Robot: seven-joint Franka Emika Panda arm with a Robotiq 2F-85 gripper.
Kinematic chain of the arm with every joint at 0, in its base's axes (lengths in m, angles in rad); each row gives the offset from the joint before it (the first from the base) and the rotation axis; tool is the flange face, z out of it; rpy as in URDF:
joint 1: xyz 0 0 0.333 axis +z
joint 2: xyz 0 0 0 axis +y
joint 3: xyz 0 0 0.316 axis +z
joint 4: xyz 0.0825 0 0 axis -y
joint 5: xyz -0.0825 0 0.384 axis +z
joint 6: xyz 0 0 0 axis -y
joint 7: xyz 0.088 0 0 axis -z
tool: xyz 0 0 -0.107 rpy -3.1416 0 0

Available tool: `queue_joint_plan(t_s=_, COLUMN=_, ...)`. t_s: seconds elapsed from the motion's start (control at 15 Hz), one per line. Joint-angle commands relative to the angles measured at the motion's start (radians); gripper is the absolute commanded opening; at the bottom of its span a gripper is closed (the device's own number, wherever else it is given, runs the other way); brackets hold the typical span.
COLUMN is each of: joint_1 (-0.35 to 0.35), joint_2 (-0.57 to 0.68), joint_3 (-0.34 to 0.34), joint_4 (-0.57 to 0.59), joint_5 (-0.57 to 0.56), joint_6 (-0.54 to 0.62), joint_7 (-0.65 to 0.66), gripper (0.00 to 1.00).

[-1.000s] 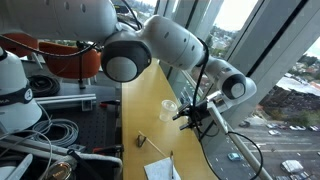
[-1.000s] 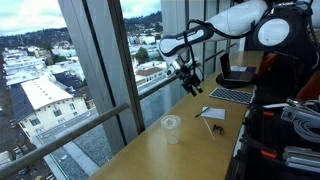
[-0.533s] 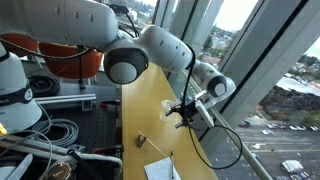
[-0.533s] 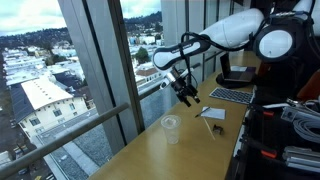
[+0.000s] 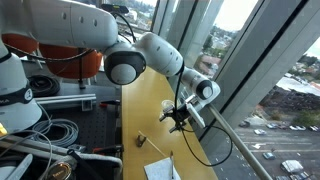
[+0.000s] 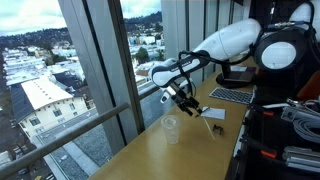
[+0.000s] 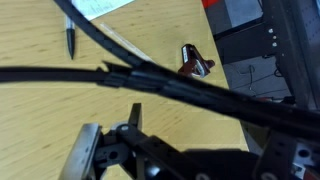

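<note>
Gripper (image 6: 188, 101) hung in the air at the centre of an exterior view, at the end of the white arm (image 6: 235, 40) reaching in from the upper right. It touched nothing.

Jaws: they stood wide apart. They could be seen in both exterior views. In the wrist view only one pale finger (image 7: 85, 152) showed at the bottom edge, and the rest was masked by dark cables (image 7: 150, 80) crossing the frame.

Nearest thing: a clear plastic cup (image 6: 170, 128), upright on the wooden table (image 6: 190, 150). It stood just below and a little left of the gripper in the frame, apart from it. The cup could not be picked out in the wrist view.

Other things on the table:
- A sheet of paper (image 6: 212, 113) lay right of the gripper, with a small dark object (image 6: 216, 129) just below it in the frame.
- The wrist view showed that object (image 7: 195, 64) right of centre in the upper half. A pen (image 7: 70, 37) lay at upper left, beside the paper's edge at the top.
- A keyboard lay farther right.

A window (image 6: 100, 60) filled the left half of the frame, along the table's far edge.
</note>
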Motion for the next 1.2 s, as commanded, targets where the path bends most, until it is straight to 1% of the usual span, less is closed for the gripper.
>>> queue_joint_plan(t_s=0.0, joint_1=0.016, joint_2=0.0, joint_3=-0.027, joint_4=-0.009, joint_5=-0.038, joint_6=0.005, joint_7=0.008, gripper=1.0)
queue_joint_plan(t_s=0.07, joint_1=0.023, joint_2=0.0, joint_3=-0.034, joint_4=-0.003, joint_5=-0.063, joint_6=0.057, joint_7=-0.023, gripper=1.0)
queue_joint_plan(t_s=0.2, joint_1=0.034, joint_2=-0.001, joint_3=-0.042, joint_4=0.012, joint_5=-0.094, joint_6=0.15, joint_7=-0.035, gripper=1.0)
queue_joint_plan(t_s=0.47, joint_1=0.067, joint_2=-0.005, joint_3=-0.043, joint_4=0.015, joint_5=-0.1, joint_6=0.356, joint_7=-0.005, gripper=1.0)
queue_joint_plan(t_s=0.53, joint_1=0.078, joint_2=0.02, joint_3=-0.043, joint_4=0.061, joint_5=-0.099, joint_6=0.388, joint_7=-0.008, gripper=1.0)
queue_joint_plan(t_s=0.6, joint_1=0.089, joint_2=0.028, joint_3=-0.041, joint_4=0.075, joint_5=-0.095, joint_6=0.433, joint_7=0.002, gripper=1.0)
queue_joint_plan(t_s=0.67, joint_1=0.098, joint_2=0.017, joint_3=-0.033, joint_4=0.066, joint_5=-0.078, joint_6=0.421, joint_7=0.026, gripper=1.0)
queue_joint_plan(t_s=0.73, joint_1=0.106, joint_2=0.017, joint_3=-0.028, joint_4=0.073, joint_5=-0.066, joint_6=0.381, joint_7=0.039, gripper=1.0)
queue_joint_plan(t_s=0.8, joint_1=0.094, joint_2=0.016, joint_3=-0.035, joint_4=0.067, joint_5=-0.073, joint_6=0.385, joint_7=0.01, gripper=1.0)
queue_joint_plan(t_s=0.93, joint_1=0.112, joint_2=0.016, joint_3=-0.034, joint_4=0.07, joint_5=-0.073, joint_6=0.382, joint_7=0.028, gripper=1.0)
queue_joint_plan(t_s=1.13, joint_1=0.112, joint_2=0.012, joint_3=-0.034, joint_4=0.063, joint_5=-0.073, joint_6=0.385, joint_7=0.033, gripper=1.0)
